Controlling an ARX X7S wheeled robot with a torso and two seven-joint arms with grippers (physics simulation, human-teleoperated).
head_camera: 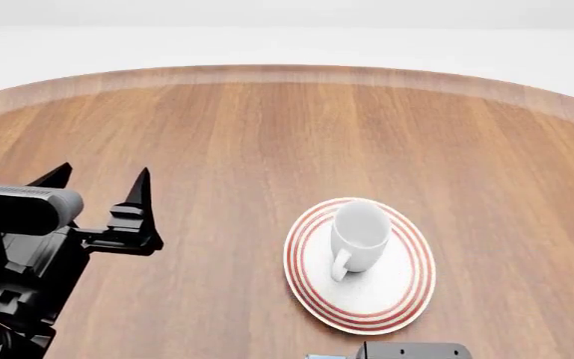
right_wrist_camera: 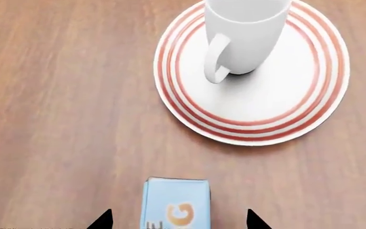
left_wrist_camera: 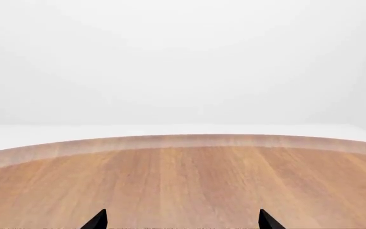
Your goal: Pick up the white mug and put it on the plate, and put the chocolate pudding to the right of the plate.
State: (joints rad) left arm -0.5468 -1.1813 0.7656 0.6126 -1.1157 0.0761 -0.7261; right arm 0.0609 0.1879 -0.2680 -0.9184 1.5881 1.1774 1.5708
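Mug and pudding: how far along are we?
Done: the mug stands upright on the plate. In hand: the right gripper is open with the pudding between its fingertips, not gripped, on the table near the plate's front edge. Left: grasp it and set it right of the plate. The left gripper is open, idle.

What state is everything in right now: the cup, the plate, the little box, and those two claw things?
white mug: upright on the plate, handle toward the robot.
plate: flat on the table, holding the mug.
chocolate pudding: on the table, off the plate, between the right gripper's fingertips.
left gripper: open, empty.
right gripper: open.
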